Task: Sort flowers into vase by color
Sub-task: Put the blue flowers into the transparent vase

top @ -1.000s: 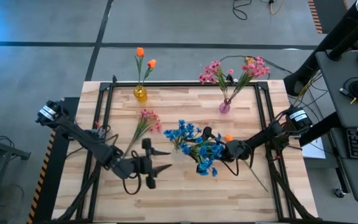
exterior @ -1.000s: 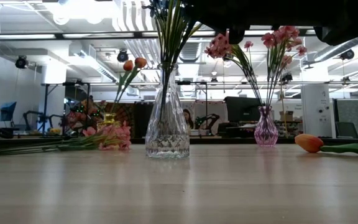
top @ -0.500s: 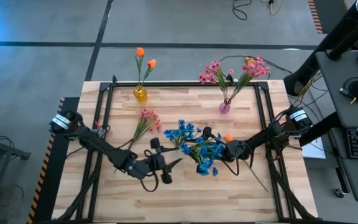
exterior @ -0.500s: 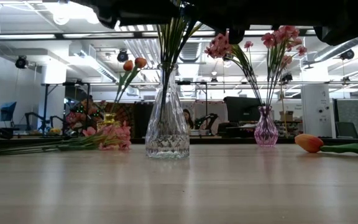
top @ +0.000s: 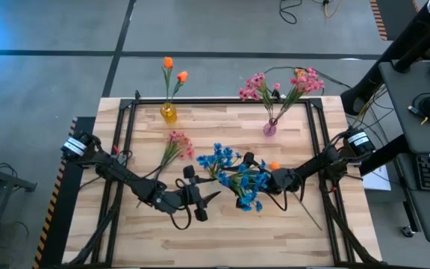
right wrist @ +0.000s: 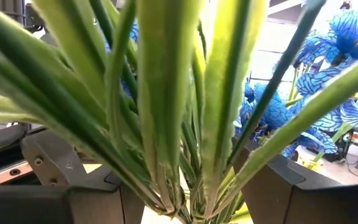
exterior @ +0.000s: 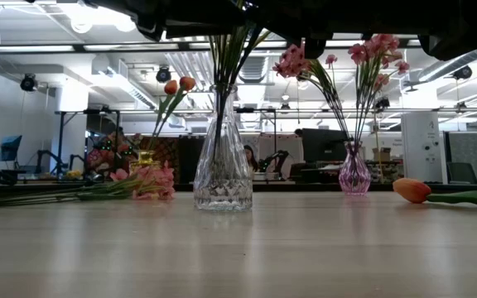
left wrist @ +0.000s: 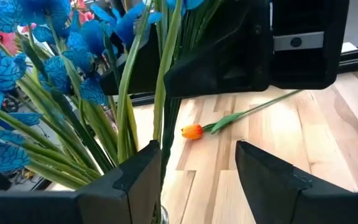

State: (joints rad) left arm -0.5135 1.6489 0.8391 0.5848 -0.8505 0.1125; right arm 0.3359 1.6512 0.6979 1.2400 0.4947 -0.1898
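Observation:
A clear glass vase (exterior: 222, 165) stands mid-table on its base and holds blue flowers (top: 237, 179), their green stalks (right wrist: 179, 124) rising from its mouth. My right gripper (top: 260, 182) reaches in from the table's right. It is open, with a finger on each side of those stalks (right wrist: 191, 199). My left gripper (top: 206, 202) is open and points at the vase from the table's left, touching nothing (left wrist: 197, 180). One orange tulip (top: 274, 166) lies flat on the table by the right arm. A pink spray (top: 176, 143) lies flat left of the vase. My right gripper has the blue flowers' green stalks (right wrist: 166, 186) between its two fingers, coming level from the table's right just above the vase mouth. Whether the fingers touch the stalks, I cannot tell.
A yellow vase (top: 169, 113) with two orange tulips stands at the far edge, left of middle. A pink vase (top: 269, 128) with pink sprays stands at the far edge, right of middle. A black frame (top: 129, 119) runs along the table's sides. Bare wood lies along the near edge.
My left gripper has moved toward the table's right, closer to the clear vase and the blue flowers, staying open. It now shows as a dark shape at the top of the low view.

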